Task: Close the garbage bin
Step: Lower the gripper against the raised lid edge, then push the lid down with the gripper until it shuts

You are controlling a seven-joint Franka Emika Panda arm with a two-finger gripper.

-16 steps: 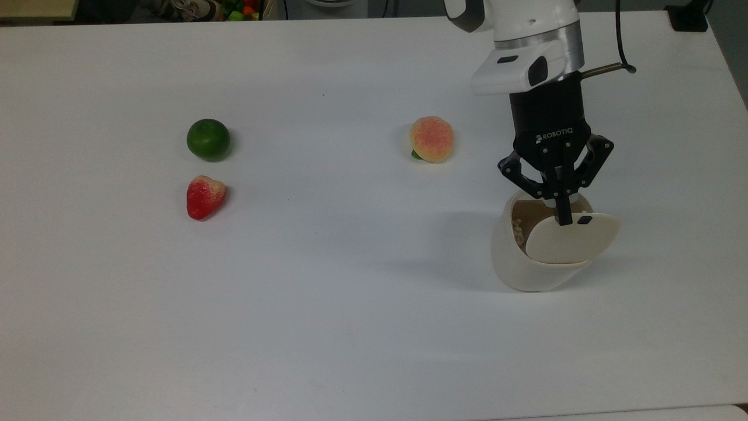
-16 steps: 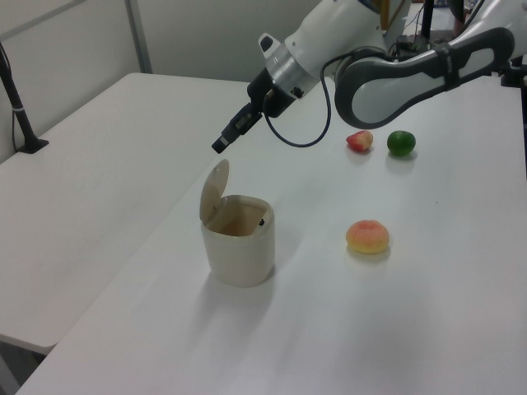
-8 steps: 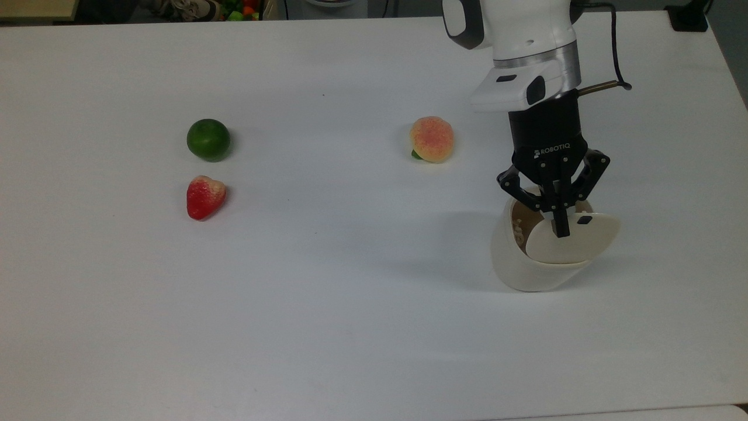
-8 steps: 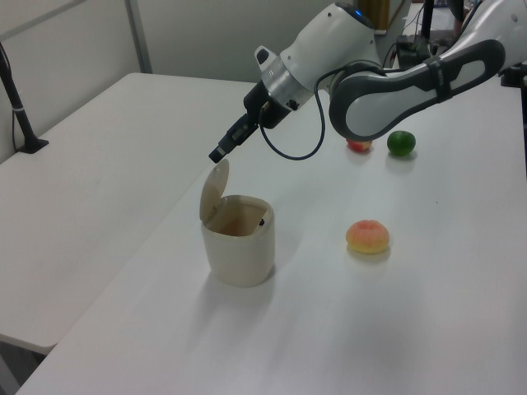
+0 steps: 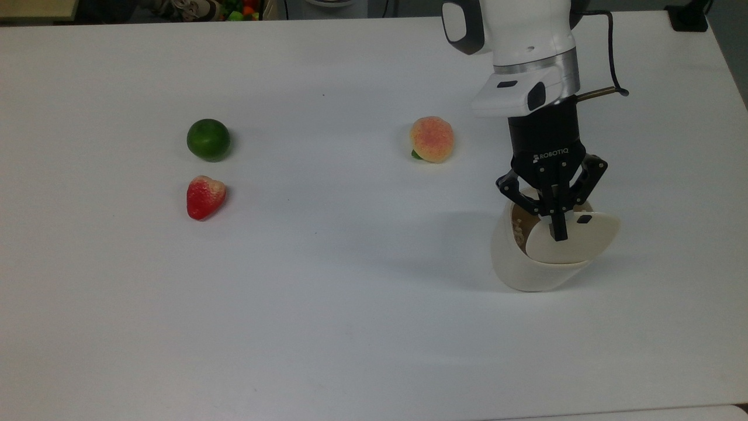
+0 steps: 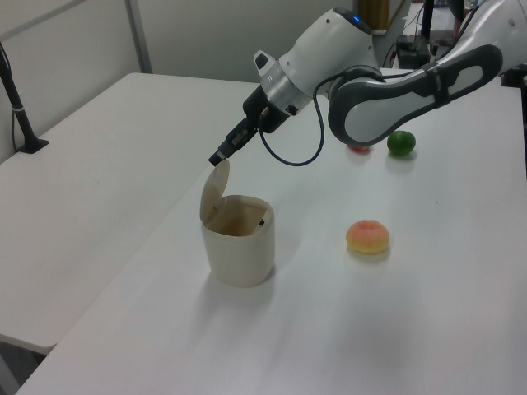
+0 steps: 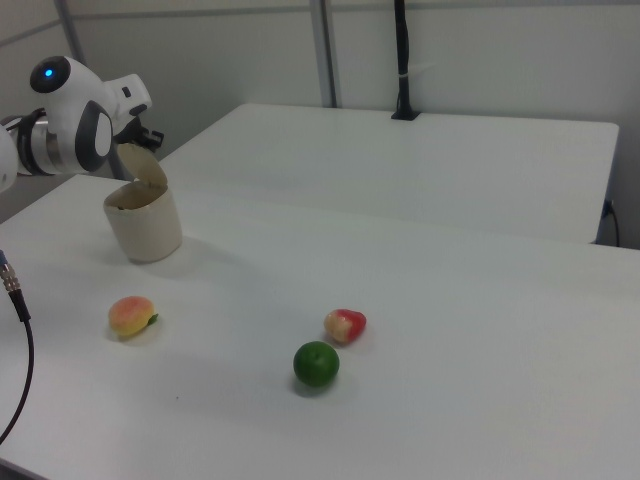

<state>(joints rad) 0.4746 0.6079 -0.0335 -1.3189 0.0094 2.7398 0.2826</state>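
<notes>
Claw: the claw [image 5: 558,235] has its fingers pinched together on nothing, the tip set at the raised lid's top edge, likely to push it down.
Lid: the lid [image 5: 571,238] stands nearly upright on its hinge, black tab [image 5: 584,220] beside the tip.
Garbage bin: the garbage bin [image 6: 238,240] sits open on the tabletop [image 5: 327,292], at the top view's right.
Writing: "ROBOTIQ" on the claw's black body.
Fruit: peach [image 5: 431,138], lime [image 5: 208,140] and strawberry [image 5: 204,196] lie well apart from the bin.

Three fruits are sitting on the white table [image 5: 327,327]: one green lime [image 5: 208,140], one red strawberry [image 5: 204,196] and one peach [image 5: 432,138]. One cream garbage bin [image 5: 526,263] is standing there too, and one gripper [image 5: 559,235] is hanging over it.
</notes>
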